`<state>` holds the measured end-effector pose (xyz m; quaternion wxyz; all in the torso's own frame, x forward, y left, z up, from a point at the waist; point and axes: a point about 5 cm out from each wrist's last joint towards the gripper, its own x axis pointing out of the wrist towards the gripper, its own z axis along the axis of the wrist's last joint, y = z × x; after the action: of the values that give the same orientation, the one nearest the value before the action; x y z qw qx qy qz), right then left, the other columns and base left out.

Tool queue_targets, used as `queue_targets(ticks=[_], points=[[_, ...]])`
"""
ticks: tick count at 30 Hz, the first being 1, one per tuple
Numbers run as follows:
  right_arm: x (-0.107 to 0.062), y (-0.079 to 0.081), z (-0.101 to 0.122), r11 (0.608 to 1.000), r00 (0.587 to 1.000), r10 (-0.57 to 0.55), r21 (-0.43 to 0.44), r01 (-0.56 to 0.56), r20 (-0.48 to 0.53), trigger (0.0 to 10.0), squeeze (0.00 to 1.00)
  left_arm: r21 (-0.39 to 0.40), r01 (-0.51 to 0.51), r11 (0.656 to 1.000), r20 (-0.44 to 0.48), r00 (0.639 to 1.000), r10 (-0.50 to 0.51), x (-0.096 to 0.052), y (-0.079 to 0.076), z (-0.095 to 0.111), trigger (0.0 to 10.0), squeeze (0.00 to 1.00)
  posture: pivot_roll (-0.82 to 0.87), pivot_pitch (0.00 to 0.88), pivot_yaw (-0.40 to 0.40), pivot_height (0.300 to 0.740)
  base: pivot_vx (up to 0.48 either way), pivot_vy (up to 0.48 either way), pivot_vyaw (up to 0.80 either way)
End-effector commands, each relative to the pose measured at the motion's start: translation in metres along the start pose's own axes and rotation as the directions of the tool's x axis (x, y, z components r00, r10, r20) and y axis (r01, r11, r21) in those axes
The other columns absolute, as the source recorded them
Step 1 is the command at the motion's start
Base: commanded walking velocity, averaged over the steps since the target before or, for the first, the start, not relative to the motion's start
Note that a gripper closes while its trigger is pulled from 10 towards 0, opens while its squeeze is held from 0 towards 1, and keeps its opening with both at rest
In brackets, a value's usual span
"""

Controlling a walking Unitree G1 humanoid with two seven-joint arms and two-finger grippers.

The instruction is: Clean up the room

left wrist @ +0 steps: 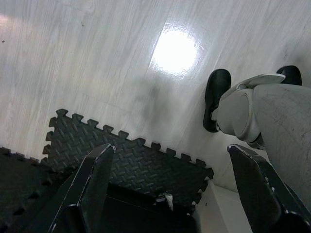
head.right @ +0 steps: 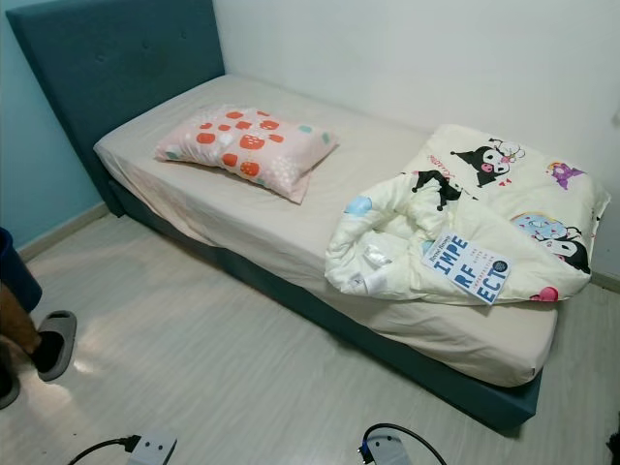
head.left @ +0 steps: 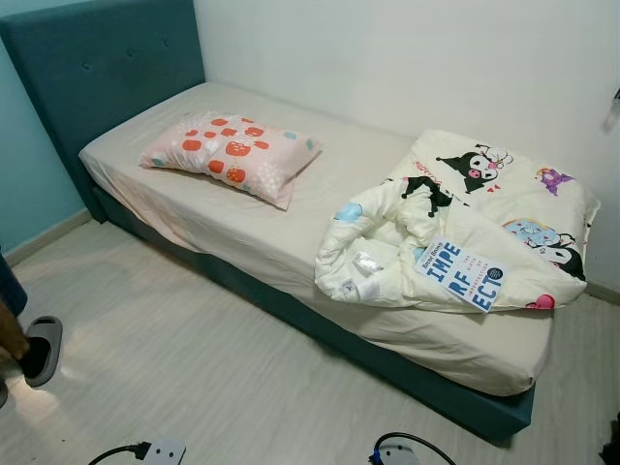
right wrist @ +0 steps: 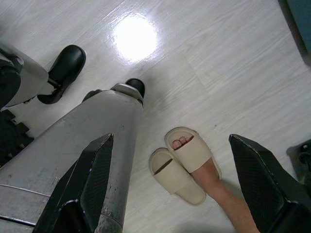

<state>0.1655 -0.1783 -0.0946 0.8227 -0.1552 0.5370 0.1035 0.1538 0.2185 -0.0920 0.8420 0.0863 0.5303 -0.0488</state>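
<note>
quilt point(head.left: 465, 228) lies bunched on the bed point(head.left: 242, 213), far ahead of both released grippers point(left wrist: 170, 194) point(right wrist: 167, 194), which hang floorward; a book point(head.left: 465, 276) atop could slide off if it's pulled.

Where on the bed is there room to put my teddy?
The bare sheet between the pillow and the bunched quilt is free, as is the strip along the bed's near edge. The foot end is crowded: the quilt covers it, with a book lying on top.
</note>
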Motion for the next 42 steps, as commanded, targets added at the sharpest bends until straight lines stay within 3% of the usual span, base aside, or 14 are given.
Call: queue_targets(ticks=[1,6,42], points=[[-0.0004,-0.0002,-0.0069,1.0,1.0,-0.001,0.0,0.001,-0.023,10.0,0.0,0.008,0.01,1.0,-0.022,1.0,-0.009,-0.0001,-0.0026,-0.0057,10.0,0.0,-0.01,0.093,-0.05,0.74,0.0,0.0,0.0],[-0.0004,-0.0004,-0.0074,1.0,1.0,-0.005,0.004,0.005,-0.029,10.0,0.0,0.007,0.009,1.0,-0.021,1.0,-0.009,-0.0001,-0.0027,-0.0055,10.0,0.0,-0.01,0.093,-0.051,0.74,0.0,0.0,0.0],[-0.0004,-0.002,-0.0081,0.999,0.999,-0.035,-0.02,0.034,-0.038,10.0,0.0,0.01,-0.014,1.0,0.002,1.0,0.014,-0.0003,-0.0015,-0.0043,10.0,0.0,-0.02,0.092,-0.049,0.74,0.0,0.0,-0.71]])
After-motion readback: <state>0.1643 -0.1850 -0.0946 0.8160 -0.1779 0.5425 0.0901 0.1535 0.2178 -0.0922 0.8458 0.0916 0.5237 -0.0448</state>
